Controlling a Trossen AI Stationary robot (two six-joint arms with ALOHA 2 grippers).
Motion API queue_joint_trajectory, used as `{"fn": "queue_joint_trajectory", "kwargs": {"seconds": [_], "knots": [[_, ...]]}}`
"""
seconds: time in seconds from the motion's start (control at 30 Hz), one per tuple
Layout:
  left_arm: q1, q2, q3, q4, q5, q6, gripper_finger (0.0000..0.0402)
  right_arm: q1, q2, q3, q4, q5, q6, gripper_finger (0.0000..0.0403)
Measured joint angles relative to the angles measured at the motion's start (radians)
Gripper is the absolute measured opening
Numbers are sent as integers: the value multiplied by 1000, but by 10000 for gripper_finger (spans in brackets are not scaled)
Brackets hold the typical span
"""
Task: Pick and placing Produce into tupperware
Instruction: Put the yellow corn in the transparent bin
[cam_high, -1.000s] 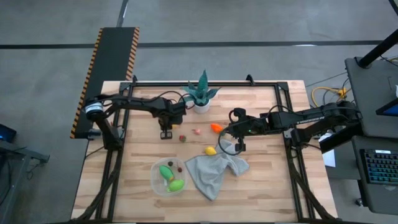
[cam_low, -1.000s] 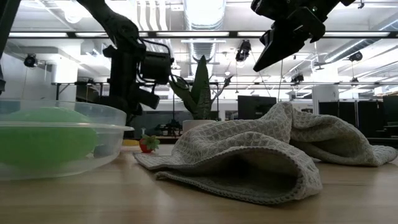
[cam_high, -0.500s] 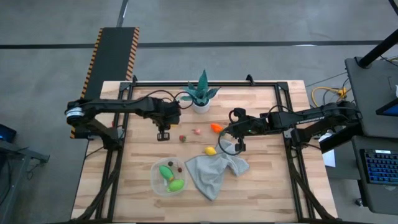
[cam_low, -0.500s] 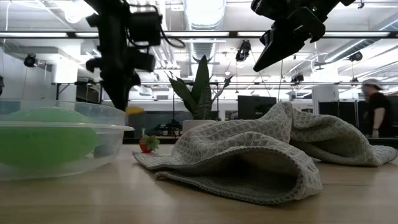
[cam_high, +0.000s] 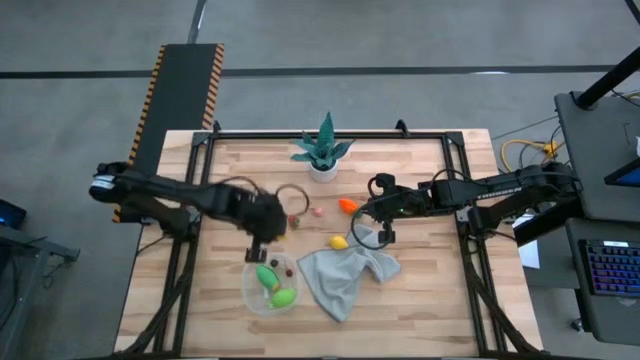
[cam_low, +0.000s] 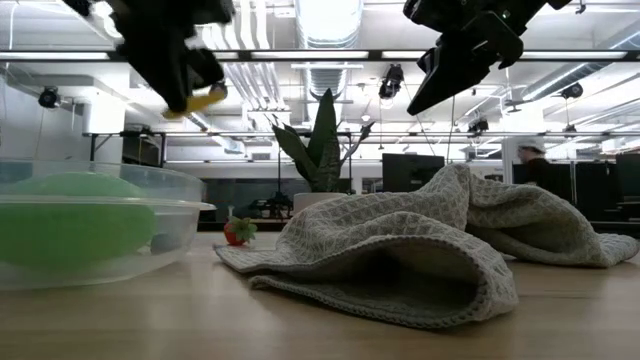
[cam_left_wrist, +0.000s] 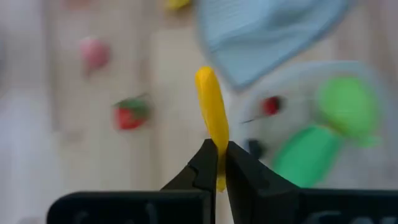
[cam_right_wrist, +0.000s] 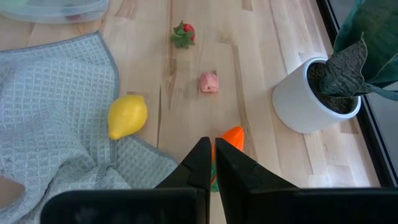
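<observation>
Above table (cam_high: 420, 300), left pincer (cam_left_wrist: 217, 163) pinches yellow produce (cam_left_wrist: 211, 109).

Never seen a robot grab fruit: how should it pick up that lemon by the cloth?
From straight above, fingers across the lemon's narrow middle. It lies flat on the table, its long ends bulging, and the cloth touches one side, so a sideways approach would snag.
</observation>
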Motion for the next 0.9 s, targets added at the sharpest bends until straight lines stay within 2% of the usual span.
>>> {"fn": "queue_joint_trajectory", "kwargs": {"seconds": [0.13,0.27,0.53,0.73,0.9], "knots": [[-109,30,15,6,5,-18,0,0,0,0,0,0,4,13],[-159,76,15,55,8,-58,0,0,0,0,4,0,6,13],[-180,198,13,65,73,-82,0,0,0,0,6,0,9,13],[-179,257,16,48,76,-124,0,0,0,0,6,0,16,13],[-178,264,13,49,83,-138,22,0,0,0,6,0,16,13]]}}
